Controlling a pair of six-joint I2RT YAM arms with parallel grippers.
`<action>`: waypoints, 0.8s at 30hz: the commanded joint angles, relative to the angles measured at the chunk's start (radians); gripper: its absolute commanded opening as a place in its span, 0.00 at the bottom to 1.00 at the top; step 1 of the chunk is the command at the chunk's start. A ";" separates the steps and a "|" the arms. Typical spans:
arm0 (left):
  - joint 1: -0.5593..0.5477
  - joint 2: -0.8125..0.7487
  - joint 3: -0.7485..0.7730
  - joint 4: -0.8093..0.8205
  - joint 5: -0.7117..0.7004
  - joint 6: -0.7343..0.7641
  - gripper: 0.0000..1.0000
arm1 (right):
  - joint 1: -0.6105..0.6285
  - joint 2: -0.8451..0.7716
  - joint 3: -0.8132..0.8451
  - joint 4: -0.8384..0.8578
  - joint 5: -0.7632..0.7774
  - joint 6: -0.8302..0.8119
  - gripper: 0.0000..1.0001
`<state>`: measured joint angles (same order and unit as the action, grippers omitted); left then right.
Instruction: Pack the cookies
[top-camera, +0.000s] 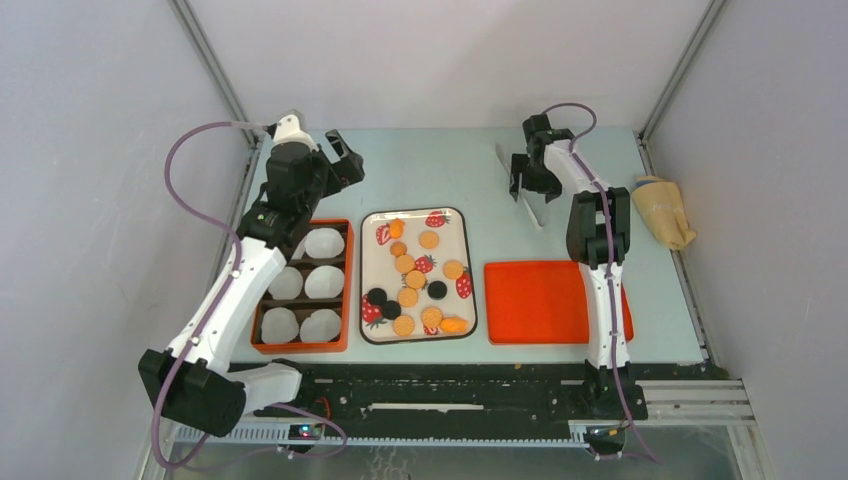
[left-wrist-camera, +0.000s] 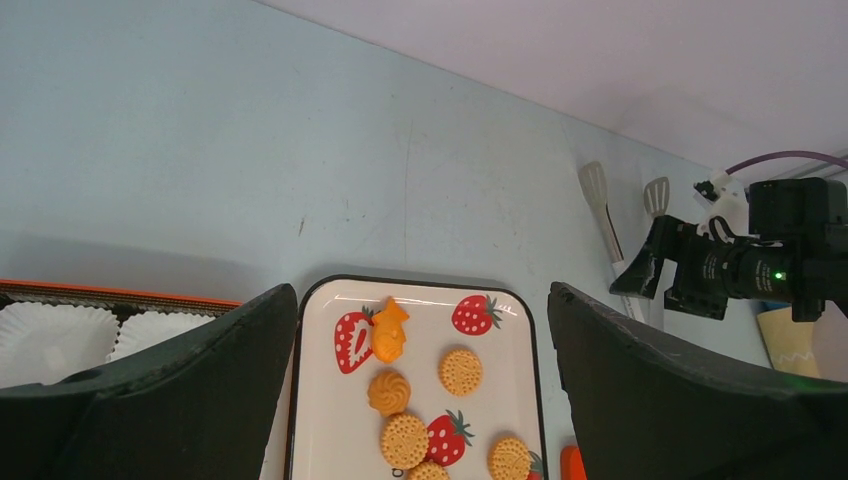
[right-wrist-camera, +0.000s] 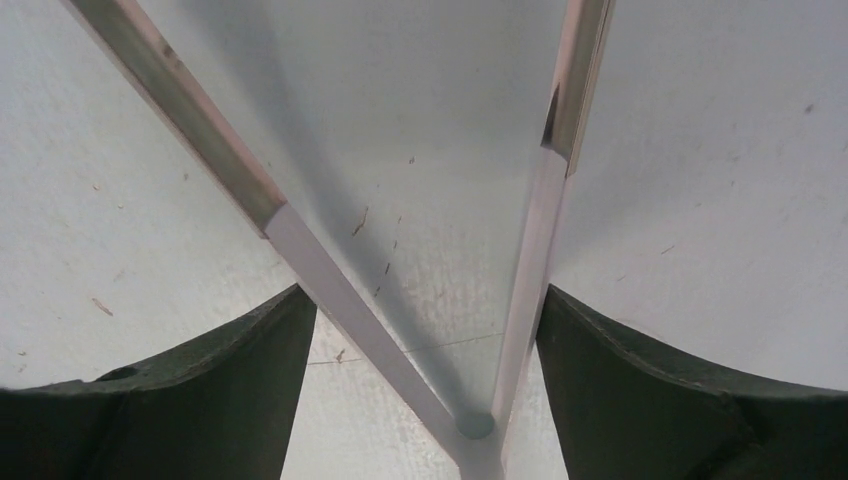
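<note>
**No cookies packed yet**

The right gripper is spread wide over the shiny metal tongs, with one finger just beside each tong arm. Whether it squeezes them cannot be told. That arm reaches to the far side of the table. The left gripper hangs wide open and holds nothing. It sits past the far end of the orange box. All the small round golden and black cookies lie on the white strawberry tray. The white paper cups are empty.

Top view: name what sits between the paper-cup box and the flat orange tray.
The strawberry-print tray, holding the cookies, sits between them; the top view shows it.
</note>
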<state>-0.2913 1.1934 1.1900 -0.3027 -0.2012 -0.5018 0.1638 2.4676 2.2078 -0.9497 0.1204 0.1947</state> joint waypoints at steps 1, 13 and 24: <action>0.001 -0.027 -0.027 0.021 0.014 -0.020 1.00 | 0.010 -0.010 -0.009 -0.035 0.024 0.027 0.83; 0.001 -0.046 -0.044 0.027 0.019 -0.023 1.00 | 0.023 -0.125 -0.029 -0.003 0.091 0.019 0.47; 0.006 -0.006 0.024 -0.065 -0.055 -0.039 1.00 | 0.072 -0.345 -0.044 -0.036 0.147 -0.003 0.44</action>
<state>-0.2913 1.1732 1.1702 -0.3088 -0.2047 -0.5175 0.2035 2.2711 2.1494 -0.9718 0.2131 0.2070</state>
